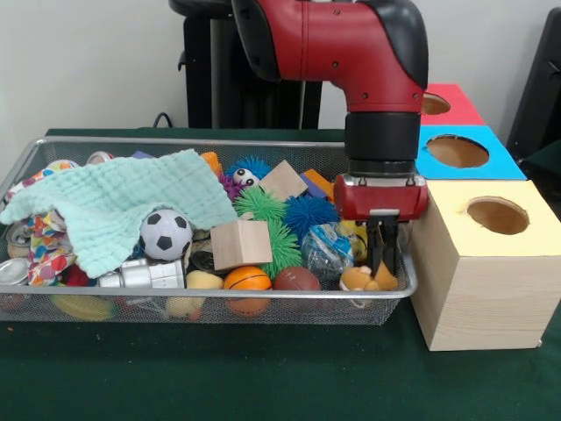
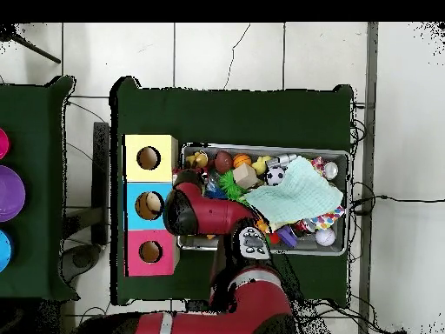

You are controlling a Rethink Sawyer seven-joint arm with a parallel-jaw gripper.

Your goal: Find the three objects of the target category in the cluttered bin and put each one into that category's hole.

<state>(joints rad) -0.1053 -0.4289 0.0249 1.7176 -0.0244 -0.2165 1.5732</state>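
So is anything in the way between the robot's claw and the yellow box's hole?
Only the wire bin's end wall. The claw is down among the toys at that end, and the yellow box stands just outside it. Its hole on top is uncovered.

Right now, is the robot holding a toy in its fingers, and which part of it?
It cannot be told. The gripper reaches down into the right end of the wire bin, at a small tan toy, but whether it has a grip on it doesn't show.
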